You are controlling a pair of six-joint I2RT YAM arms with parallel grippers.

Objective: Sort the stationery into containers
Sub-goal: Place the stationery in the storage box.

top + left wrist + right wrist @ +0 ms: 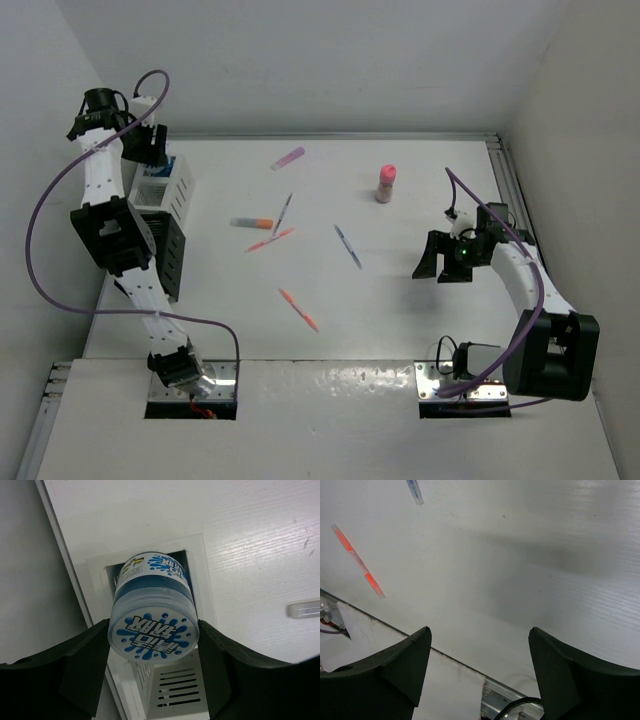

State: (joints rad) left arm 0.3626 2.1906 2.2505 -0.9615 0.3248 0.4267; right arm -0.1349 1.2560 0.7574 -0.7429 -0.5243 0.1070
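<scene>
Left pincer clamps a blue-capped jar by its sides, over the white organiser at the table's 10 o'clock. The jar hides most of the compartment beneath. Its like-printed blue side label shows just beyond the lid. At 9 o'clock, just beside the white box, the black organiser is partly covered by the left arm. At 3 o'clock the right pincer hangs with jaws wide and empty. Scattered between lie a purple marker at 12, an upright pink-capped bottle at 1, a blue pen near the centre and an orange pen at 6.
</scene>
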